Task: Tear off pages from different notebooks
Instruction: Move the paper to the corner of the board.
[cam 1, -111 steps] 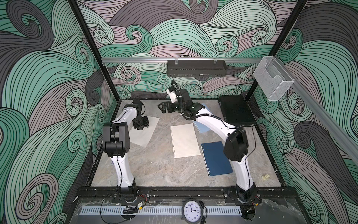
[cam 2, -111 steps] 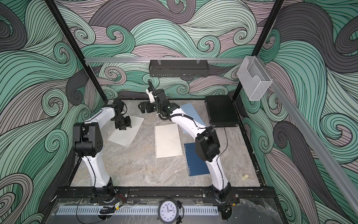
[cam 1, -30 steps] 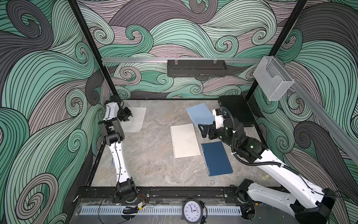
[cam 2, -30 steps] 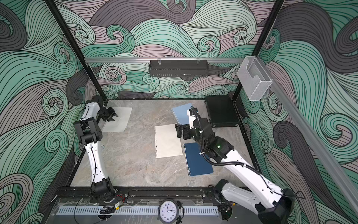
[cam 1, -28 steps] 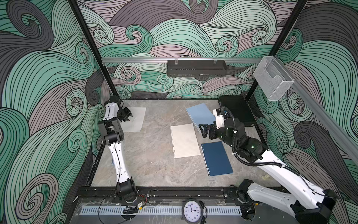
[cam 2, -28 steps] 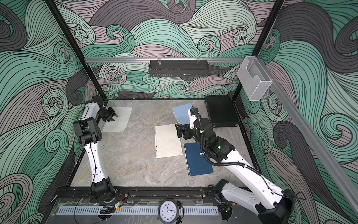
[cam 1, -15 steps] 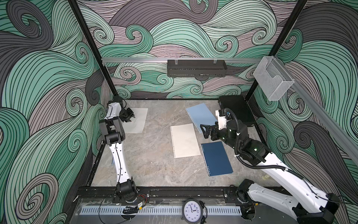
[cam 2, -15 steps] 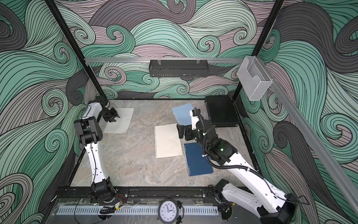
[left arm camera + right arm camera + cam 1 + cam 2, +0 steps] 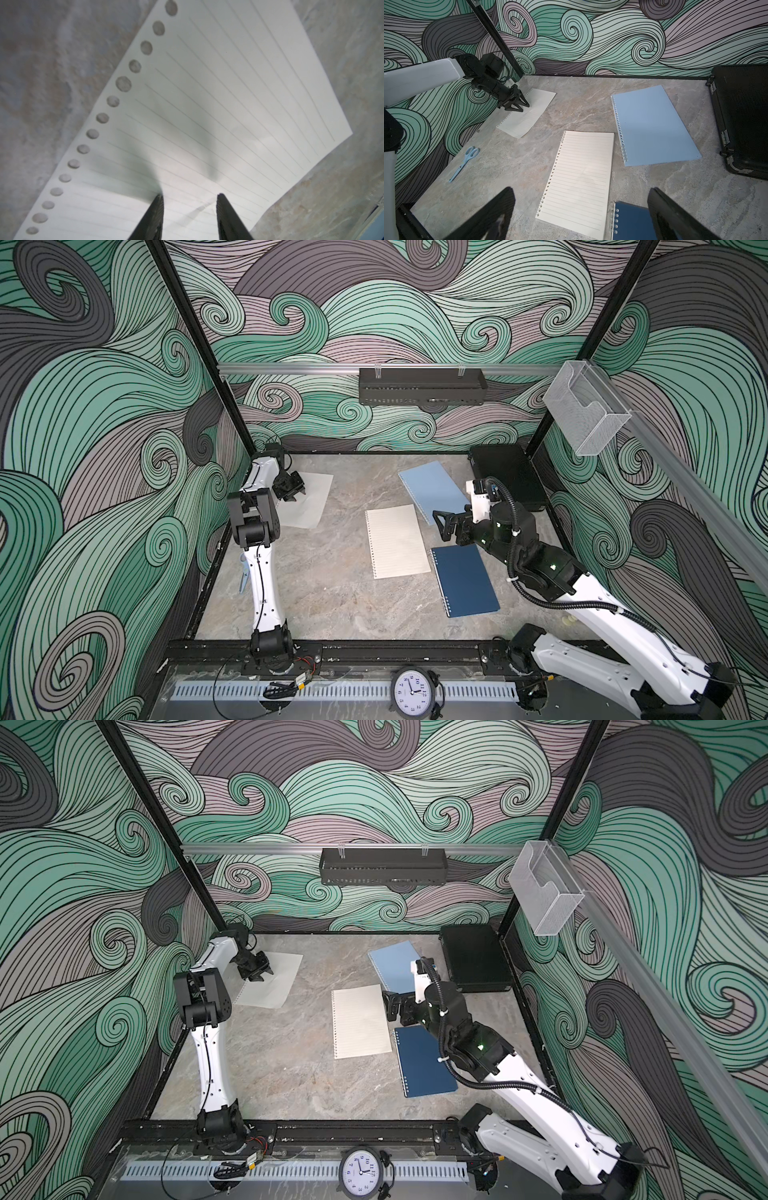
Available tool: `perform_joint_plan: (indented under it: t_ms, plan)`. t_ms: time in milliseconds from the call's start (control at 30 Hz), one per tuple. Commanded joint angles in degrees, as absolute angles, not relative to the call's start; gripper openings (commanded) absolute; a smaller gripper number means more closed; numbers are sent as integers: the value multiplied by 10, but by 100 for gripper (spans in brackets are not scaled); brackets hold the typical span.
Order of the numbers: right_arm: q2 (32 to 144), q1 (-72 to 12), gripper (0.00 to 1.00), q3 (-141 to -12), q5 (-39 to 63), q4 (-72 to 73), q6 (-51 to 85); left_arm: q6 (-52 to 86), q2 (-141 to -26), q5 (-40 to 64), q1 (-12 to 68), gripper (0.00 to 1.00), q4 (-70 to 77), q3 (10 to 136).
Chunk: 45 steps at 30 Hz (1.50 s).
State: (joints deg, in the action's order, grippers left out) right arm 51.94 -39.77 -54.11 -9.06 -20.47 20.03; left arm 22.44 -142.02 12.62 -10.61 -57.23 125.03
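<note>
Marble table (image 9: 332,593): left gripper (image 9: 189,197) stands half open, tips on the page (image 9: 207,104); right gripper (image 9: 581,188) is wide open, empty, near the cream notebook (image 9: 581,166).

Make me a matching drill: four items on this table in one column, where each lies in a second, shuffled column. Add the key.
1 loose page
2 light blue notebook
3 navy notebook
4 scissors

A next to the black case
B beneath the left hand
C left edge, in front of the page
D front, right of the cream notebook

Pairs: 1-B, 2-A, 3-D, 4-C
</note>
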Motion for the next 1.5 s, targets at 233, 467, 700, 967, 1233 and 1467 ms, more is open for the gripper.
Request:
perform_joint_plan:
  t_ms: [233, 467, 700, 967, 1233, 1467]
  plan:
    - [496, -389, 100, -537, -107, -227, 202, 201, -1476, 76, -145, 43, -628, 1315]
    - [504, -388, 100, -547, -104, -230, 202, 196, -1470, 78, -169, 43, -628, 1329]
    - [503, -387, 100, -554, -105, -237, 202, 194, -1470, 84, -185, 43, -620, 1340]
    - [505, -387, 100, -553, -106, -238, 204, 202, -1451, 121, -196, 43, -620, 1356]
    - [508, -387, 100, -546, -102, -233, 206, 212, -1398, 151, -196, 45, -621, 1352]
    - [504, -387, 100, -530, -102, -241, 214, 219, -1326, 159, -193, 46, -629, 1342]
